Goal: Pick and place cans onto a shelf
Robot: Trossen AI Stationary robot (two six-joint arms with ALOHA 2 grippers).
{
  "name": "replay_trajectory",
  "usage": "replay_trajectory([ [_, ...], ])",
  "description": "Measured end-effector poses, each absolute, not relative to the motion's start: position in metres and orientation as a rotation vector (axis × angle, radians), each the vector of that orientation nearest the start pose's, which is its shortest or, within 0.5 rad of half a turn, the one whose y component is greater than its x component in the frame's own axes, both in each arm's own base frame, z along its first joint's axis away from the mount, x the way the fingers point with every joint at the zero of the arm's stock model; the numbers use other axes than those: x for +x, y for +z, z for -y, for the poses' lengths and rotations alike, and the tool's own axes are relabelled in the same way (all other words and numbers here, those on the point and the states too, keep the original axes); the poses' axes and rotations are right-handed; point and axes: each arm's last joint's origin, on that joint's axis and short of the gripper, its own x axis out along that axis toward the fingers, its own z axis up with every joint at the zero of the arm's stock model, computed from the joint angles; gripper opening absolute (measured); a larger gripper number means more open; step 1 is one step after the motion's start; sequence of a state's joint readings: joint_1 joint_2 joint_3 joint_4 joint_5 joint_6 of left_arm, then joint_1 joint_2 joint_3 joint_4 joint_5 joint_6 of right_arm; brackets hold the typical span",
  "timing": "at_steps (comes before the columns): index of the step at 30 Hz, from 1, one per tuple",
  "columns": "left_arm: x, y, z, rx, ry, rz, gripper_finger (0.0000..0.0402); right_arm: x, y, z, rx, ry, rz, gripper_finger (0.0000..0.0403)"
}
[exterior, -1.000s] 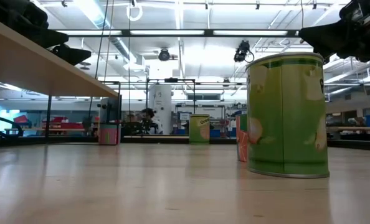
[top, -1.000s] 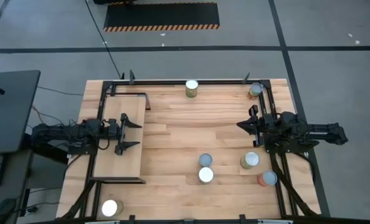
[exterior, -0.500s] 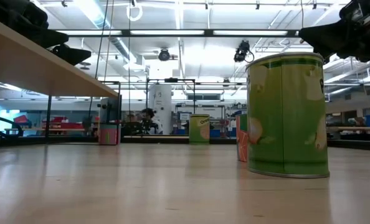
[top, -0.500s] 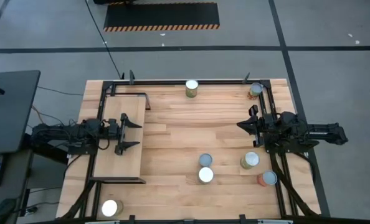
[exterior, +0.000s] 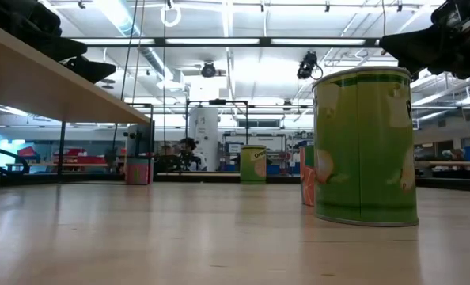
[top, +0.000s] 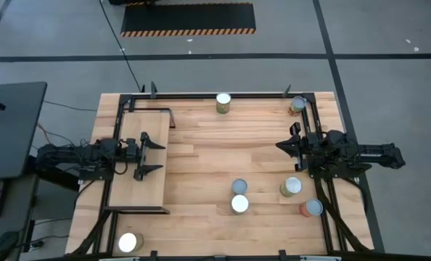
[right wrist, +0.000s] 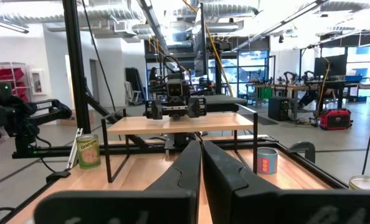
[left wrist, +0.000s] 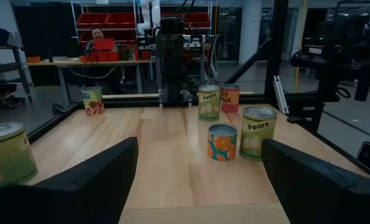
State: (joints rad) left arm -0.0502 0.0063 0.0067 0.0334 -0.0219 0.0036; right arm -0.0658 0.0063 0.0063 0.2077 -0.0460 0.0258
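**Both arms idle, shelf bare, cans scattered**

Plainly, no can has been picked yet. The shelf [top: 139, 161] stands at the table's left side with nothing on its board, and the left gripper [top: 152, 155] hovers over it, jaws spread wide and empty. The right gripper [top: 288, 146] hangs above the right side of the table [top: 201, 152], fingers pressed together, holding nothing.

The cans lie well apart: a pair touching near mid-table [top: 239, 196], a green one [top: 291, 187] and an orange-red one [top: 310, 209] near the right arm, two along the far edge [top: 223, 102] [top: 297, 106], and one at the near left corner [top: 129, 242].

To start well, I judge the right gripper should open fully first, then come down over the green can closest to it, centred on the lid so the fingers straddle the sides evenly. The touching pair is best left until later, since fingers could nudge the neighbour. Carry upright and clear the shelf's black frame before setting down
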Motion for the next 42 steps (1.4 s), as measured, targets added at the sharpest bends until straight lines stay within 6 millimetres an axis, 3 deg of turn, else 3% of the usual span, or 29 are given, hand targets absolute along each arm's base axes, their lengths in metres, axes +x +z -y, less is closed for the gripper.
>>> replay_trajectory([
  [8, 0.097, 0.171, 0.004, 0.014, -0.014, 0.059, 0.0346, 0.096, 0.185, 0.005, 0.014, -0.017, 0.207, 0.0023],
  [10, 0.097, 0.174, 0.004, -0.053, -0.016, 0.095, 0.0346, 0.096, 0.185, 0.005, 0.014, -0.017, 0.207, 0.0023],
  [16, 0.095, 0.188, 0.003, -0.490, -0.038, 0.235, 0.0346, 0.096, 0.185, 0.005, 0.014, -0.017, 0.207, 0.0023],
  [22, 0.088, 0.207, 0.003, -0.576, -0.121, 0.438, 0.0346, 0.096, 0.185, 0.005, 0.014, -0.018, 0.207, 0.0023],
  [26, 0.087, 0.218, 0.003, -0.586, -0.137, 0.474, 0.0346, 0.096, 0.185, 0.005, 0.014, -0.017, 0.207, 0.0023],
  [30, 0.091, 0.244, 0.004, -0.580, -0.162, 0.450, 0.0346, 0.096, 0.185, 0.005, 0.014, -0.017, 0.207, 0.0023],
  [36, 0.116, 0.300, 0.008, -0.653, -0.260, 0.400, 0.0346, 0.095, 0.185, 0.005, 0.014, -0.017, 0.208, 0.0023],
  [42, 0.146, 0.342, 0.014, -0.517, -0.373, 0.341, 0.0346, 0.095, 0.185, 0.005, 0.014, -0.018, 0.207, 0.0023],
])
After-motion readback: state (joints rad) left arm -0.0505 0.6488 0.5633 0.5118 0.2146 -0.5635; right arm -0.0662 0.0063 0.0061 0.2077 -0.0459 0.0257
